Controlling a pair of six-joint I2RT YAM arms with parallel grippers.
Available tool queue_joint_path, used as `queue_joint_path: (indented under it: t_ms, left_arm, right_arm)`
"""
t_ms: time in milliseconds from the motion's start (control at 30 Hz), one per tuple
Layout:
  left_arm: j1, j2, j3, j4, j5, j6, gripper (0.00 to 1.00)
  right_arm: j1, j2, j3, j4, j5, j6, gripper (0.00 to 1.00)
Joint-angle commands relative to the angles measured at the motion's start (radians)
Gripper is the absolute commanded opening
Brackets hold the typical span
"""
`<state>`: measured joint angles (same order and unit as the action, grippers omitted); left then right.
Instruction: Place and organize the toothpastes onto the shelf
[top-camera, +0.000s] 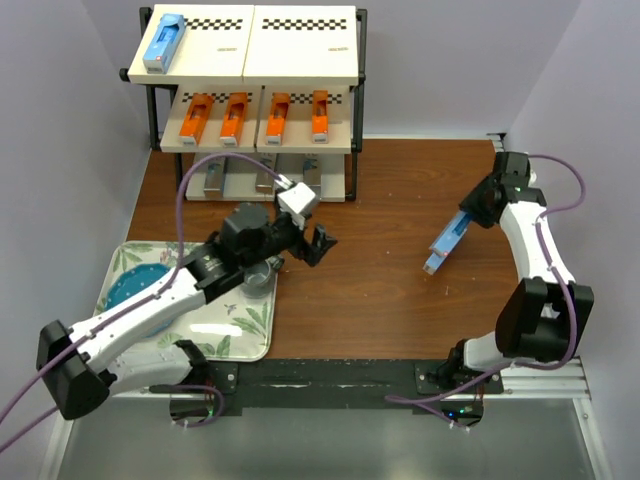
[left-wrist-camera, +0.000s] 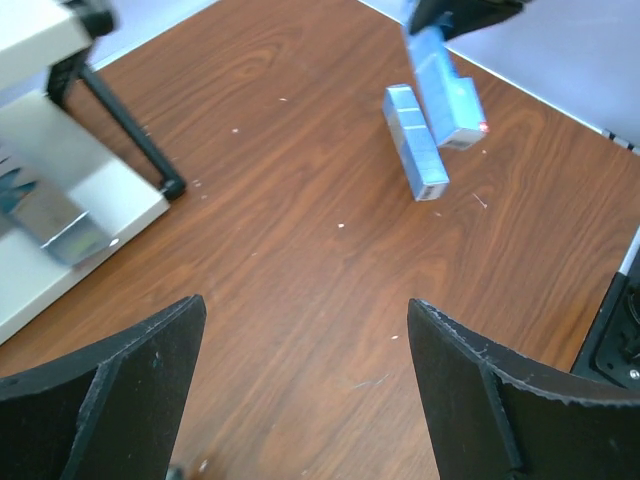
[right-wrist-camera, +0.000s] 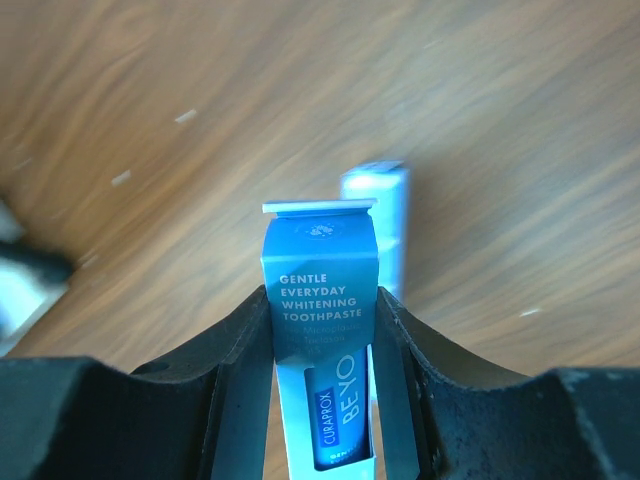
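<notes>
Wood-grain table, glossy cardboard toothpaste box

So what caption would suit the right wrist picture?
Right fingers clamp a light blue Curaprox toothpaste box above the wooden table, a second box beneath.

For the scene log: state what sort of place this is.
Probably a robotics lab test cell staged as a shop display: plain partition walls box in a wooden table, robot arms are bolted at its near edge, and a small shelf holds toothpaste boxes.
</notes>
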<state>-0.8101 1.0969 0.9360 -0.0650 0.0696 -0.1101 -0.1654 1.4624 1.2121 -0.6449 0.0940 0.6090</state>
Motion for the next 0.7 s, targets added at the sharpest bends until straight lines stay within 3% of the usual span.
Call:
queue_joint_path:
  t_ms: [0,367,667]
  left_arm:
    - [-0.141,0.058,0.011,0.169,-0.189,0.059,0.88]
    - [-0.388,0.239,-0.045,0.442,-0.522,0.231,0.91]
    - [-0.452,0.396,-0.078,0.623,-0.626,0.25,0.91]
  right_arm:
    - [0.09,-0.074,-0.035,0.01,-0.065,0.17,0.2]
    - [0.332,-0.14,-0.12,0.07,-0.092,0.373,0.21]
    - [0.452,-0.12,-0.103,0.088,-0.065,0.443,0.22]
